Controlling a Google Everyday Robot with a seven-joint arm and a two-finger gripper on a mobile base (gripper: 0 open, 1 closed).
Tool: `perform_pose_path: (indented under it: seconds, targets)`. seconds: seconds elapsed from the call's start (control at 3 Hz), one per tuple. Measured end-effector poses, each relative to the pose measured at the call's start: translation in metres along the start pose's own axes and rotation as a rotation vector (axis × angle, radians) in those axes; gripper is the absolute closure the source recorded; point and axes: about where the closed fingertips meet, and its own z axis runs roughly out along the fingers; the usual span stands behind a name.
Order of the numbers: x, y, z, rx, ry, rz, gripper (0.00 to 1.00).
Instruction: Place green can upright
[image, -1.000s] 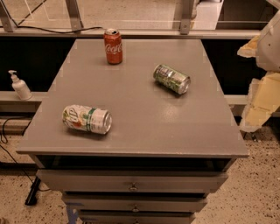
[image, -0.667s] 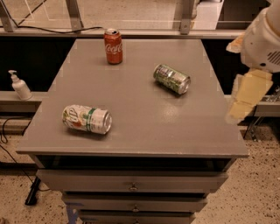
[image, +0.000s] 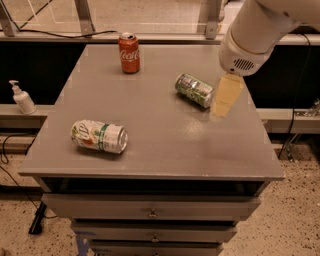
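Gripper (image: 226, 95), pale yellow, hangs just beside light green alum. drink can (image: 194, 90) lying sideways on grey tabletop (image: 165, 135); its opening can't be told.

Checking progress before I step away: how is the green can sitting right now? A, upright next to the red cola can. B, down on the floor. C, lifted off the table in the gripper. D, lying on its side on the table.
D: the green can lies on its side on the table, with the gripper close beside it.
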Motion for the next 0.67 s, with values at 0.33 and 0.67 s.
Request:
perform_pose_path:
  seconds: [0.33,0.67]
  targets:
    - [-0.019,-0.022,0.037,0.001,0.021,0.036,0.0]
    - [-0.037,-0.039,0.073,-0.027,0.035,0.075,0.0]
